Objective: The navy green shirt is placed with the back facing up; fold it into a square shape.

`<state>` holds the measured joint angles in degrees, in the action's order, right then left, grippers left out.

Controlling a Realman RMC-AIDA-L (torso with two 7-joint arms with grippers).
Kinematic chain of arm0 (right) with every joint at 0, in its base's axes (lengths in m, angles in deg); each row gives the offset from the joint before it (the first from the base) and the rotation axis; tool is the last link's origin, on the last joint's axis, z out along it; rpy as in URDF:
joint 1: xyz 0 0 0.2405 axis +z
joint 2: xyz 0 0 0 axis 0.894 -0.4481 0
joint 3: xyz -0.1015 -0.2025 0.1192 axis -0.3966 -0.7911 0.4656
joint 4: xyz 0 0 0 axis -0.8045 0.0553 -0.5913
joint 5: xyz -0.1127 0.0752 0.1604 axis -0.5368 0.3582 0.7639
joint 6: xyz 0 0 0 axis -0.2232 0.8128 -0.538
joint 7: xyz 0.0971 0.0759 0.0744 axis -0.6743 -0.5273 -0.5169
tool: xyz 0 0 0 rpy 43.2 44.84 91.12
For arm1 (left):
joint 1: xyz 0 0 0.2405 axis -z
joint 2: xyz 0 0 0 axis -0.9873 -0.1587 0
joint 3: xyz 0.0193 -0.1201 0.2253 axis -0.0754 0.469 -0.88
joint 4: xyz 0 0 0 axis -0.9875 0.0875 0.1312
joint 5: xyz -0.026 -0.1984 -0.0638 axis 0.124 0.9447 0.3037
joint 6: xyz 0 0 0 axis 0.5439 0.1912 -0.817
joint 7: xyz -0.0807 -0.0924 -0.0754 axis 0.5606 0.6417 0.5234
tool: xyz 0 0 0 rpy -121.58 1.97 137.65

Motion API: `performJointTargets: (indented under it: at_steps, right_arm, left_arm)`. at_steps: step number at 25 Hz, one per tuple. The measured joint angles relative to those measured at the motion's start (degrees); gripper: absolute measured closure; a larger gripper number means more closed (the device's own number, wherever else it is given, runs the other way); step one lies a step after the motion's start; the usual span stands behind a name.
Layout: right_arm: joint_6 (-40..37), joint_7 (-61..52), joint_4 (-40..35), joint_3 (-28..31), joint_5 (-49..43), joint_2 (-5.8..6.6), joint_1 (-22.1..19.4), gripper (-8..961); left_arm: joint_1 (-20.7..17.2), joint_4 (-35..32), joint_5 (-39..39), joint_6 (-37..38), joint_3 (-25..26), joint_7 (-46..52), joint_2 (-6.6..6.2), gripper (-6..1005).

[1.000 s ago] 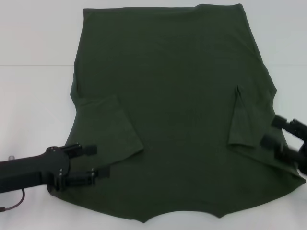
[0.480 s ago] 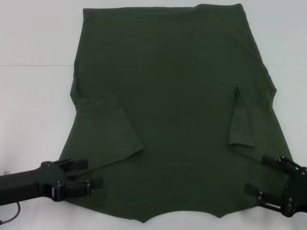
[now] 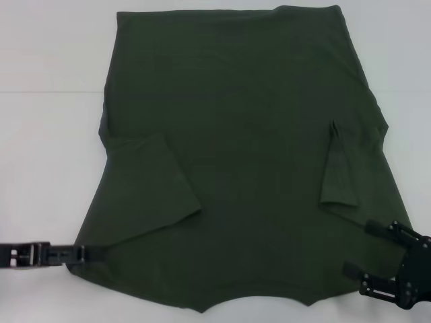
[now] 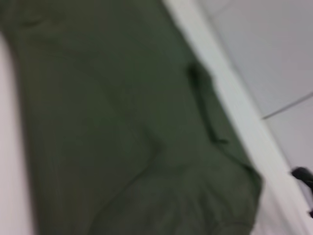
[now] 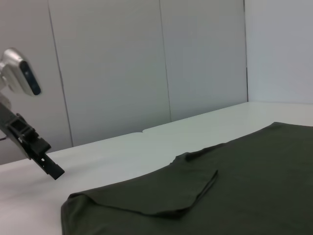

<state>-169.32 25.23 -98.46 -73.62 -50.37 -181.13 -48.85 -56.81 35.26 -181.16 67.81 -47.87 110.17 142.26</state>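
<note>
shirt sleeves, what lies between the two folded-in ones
In the head view, only the plain back panel of the navy green shirt lies between the left sleeve and the right sleeve; no gripper or other object sits there.

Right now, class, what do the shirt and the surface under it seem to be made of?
The navy green shirt looks like soft, matte knit fabric, likely cotton: it lies limp, its sleeves folded flat, with no shine. The table looks like smooth, hard white laminate or painted board; which one cannot be told.
</note>
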Motion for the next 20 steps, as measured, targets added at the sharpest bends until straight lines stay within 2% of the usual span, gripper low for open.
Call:
performJointTargets:
  at_steps: [5, 7, 20]
  right_arm:
    - [0.23, 0.01, -0.02, -0.04, -0.97, -0.03, 0.72, 7]
    - [0.26, -0.04, -0.02, -0.04, -1.05, -0.07, 0.88, 7]
    - [0.31, -0.44, 0.21, -0.01, -1.05, -0.06, 1.03, 7]
  left_arm:
    - [2.57, -2.53, -5.78, -2.08, -0.07, 14.3, -0.88, 93]
    - [3.26, -3.12, -6.98, -3.25, -0.32, 16.75, -1.0, 94]
    - [6.58, -3.62, -15.45, -8.31, -1.25, 19.06, 0.58, 95]
